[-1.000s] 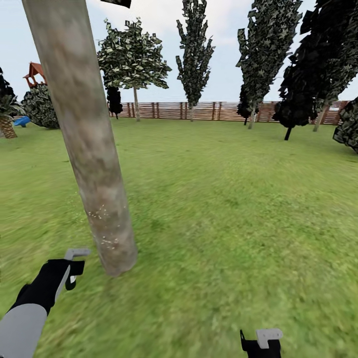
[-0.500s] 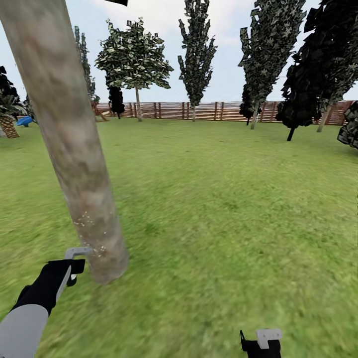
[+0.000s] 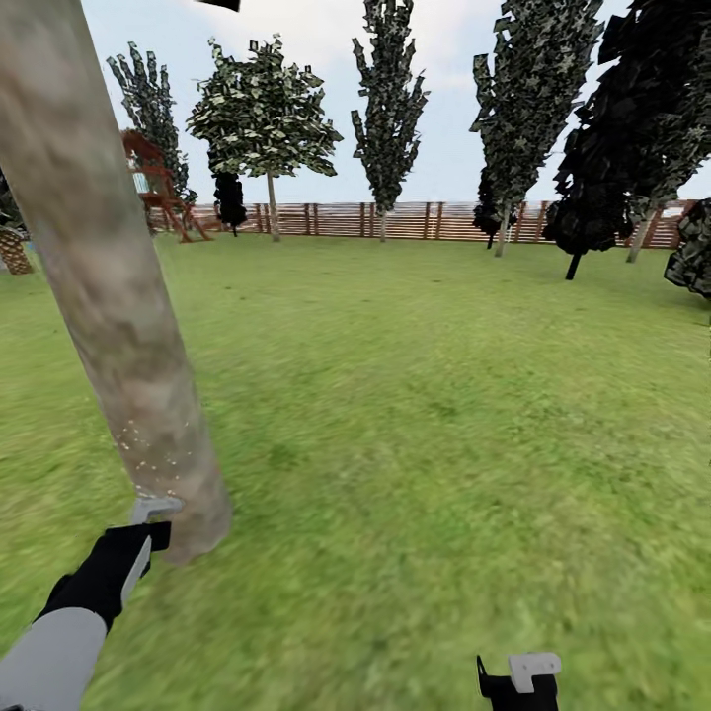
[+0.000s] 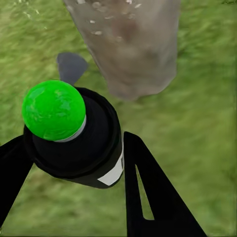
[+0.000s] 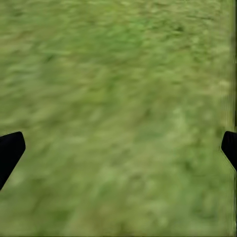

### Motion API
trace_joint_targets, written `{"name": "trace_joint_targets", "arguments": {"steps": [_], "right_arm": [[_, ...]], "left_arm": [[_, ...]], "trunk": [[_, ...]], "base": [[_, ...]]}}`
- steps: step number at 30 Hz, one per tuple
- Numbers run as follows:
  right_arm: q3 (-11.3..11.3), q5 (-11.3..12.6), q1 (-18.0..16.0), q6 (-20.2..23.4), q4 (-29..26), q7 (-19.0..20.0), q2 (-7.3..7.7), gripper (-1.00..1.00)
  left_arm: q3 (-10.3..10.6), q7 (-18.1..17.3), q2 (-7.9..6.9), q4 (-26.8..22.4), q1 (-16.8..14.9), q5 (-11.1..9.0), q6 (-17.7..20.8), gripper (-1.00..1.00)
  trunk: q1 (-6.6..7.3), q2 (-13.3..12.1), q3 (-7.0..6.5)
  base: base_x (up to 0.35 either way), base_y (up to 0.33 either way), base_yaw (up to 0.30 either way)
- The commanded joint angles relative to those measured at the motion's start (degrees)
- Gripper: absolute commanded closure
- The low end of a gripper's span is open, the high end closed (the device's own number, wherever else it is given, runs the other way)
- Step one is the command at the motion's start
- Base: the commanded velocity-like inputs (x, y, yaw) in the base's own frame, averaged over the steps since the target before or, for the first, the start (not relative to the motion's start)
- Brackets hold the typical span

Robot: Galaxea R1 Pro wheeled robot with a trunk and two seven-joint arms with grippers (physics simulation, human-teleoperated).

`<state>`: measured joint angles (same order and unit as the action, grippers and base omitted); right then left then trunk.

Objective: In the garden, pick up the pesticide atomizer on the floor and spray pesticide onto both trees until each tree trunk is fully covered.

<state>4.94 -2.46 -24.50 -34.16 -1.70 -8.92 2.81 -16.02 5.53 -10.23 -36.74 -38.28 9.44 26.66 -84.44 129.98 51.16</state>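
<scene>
Pesticide atomizer [image 4: 74, 136] clamped in left pincer [image 4: 69, 163], beside tree trunk [image 4: 131, 44]

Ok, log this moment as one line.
left hand: shut on pesticide atomizer, aimed at tree trunk base | trunk: pale specks low down | right hand: open, over lawn

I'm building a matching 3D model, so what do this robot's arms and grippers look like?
The left arm has a light grey forearm leading into a black wrist section. The left gripper and right gripper show pale grey bracket-like pieces in the head view; their black, flat, tapering fingers show in the wrist views.
</scene>
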Motion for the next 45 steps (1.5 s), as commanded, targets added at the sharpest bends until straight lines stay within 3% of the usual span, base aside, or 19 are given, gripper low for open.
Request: {"name": "trace_joint_targets", "arguments": {"steps": [1, 5, 9, 11, 26, 45], "right_arm": [[0.5, -0.3, 0.0, 0.0, 0.0, -0.6, -0.01, -1.0], [0.5, -0.3, 0.0, 0.0, 0.0, -0.6, 0.0, -1.0], [0.5, -0.3, 0.0, 0.0, 0.0, -0.6, -0.07, -1.0], [0.4, -0.3, 0.0, 0.0, 0.0, -0.6, -0.05, -1.0], [0.4, -0.3, 0.0, 0.0, 0.0, -0.7, 0.01, -1.0], [0.4, -0.3, 0.0, 0.0, -0.1, -0.7, 0.0, -1.0]], "left_arm": [[-0.1, 0.8, 0.16, 0.2, 0.0, 0.5, -0.6, 1.0], [0.0, 1.8, 0.58, 0.4, 0.0, 0.3, -1.6, 1.0], [0.1, 1.9, 2.43, 0.4, 0.0, 0.8, -1.8, 1.0], [0.1, 4.5, 3.1, 0.4, 0.0, 0.6, -1.8, 1.0], [-0.2, 5.1, 3.14, -0.3, 0.0, 0.5, -1.9, 1.0], [-0.2, 5.2, 2.93, -0.4, 0.0, 0.6, -1.8, 1.0]], "trunk": [[0.01, 0.0, 0.05], [0.01, 0.0, 0.05], [0.01, 0.0, 0.05], [0.01, 0.0, 0.05], [0.01, 0.0, 0.05], [0.01, 0.0, 0.05]], "base": [[0.034, -0.274, 0.048], [0.082, -0.274, 0.201], [0.13, -0.274, 0.273], [0.145, -0.269, 0.199], [0.074, -0.268, 0.014], [0.09, -0.265, 0.264]]}}
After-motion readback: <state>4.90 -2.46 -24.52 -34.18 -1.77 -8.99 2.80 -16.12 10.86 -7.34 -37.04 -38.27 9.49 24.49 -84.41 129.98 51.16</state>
